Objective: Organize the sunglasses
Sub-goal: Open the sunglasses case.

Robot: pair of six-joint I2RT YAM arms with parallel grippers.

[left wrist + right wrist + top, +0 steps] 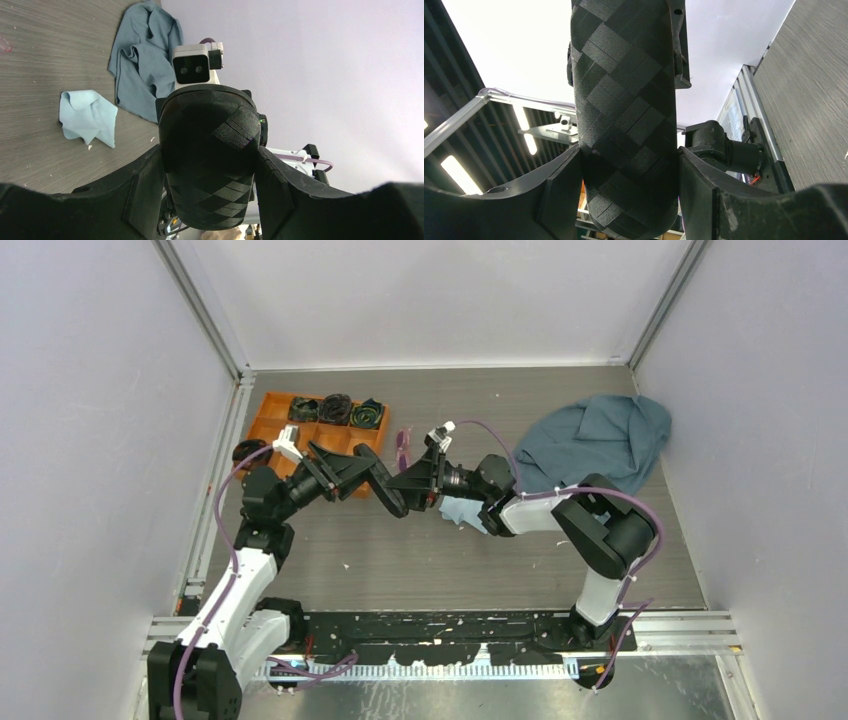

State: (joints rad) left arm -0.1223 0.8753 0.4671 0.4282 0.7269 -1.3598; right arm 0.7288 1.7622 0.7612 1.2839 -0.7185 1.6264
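The sunglasses (pixel 403 448), a thin purple-pink folded pair, lie on the table just behind where the two grippers meet. The black case (pixel 210 150) with a woven pattern is held between both arms above the table; it also fills the right wrist view (pixel 626 110). My left gripper (pixel 369 468) is shut on one end of the case, its pads (pixel 145 185) against its sides. My right gripper (pixel 418 480) is shut on the other end, its pads (pixel 696 190) pressing the case.
A small light-blue cloth (pixel 462 510) lies under the right wrist and shows in the left wrist view (pixel 87 117). A large grey-blue cloth (pixel 595 440) is at the back right. An orange compartment tray (pixel 275 425) with dark items stands at the back left.
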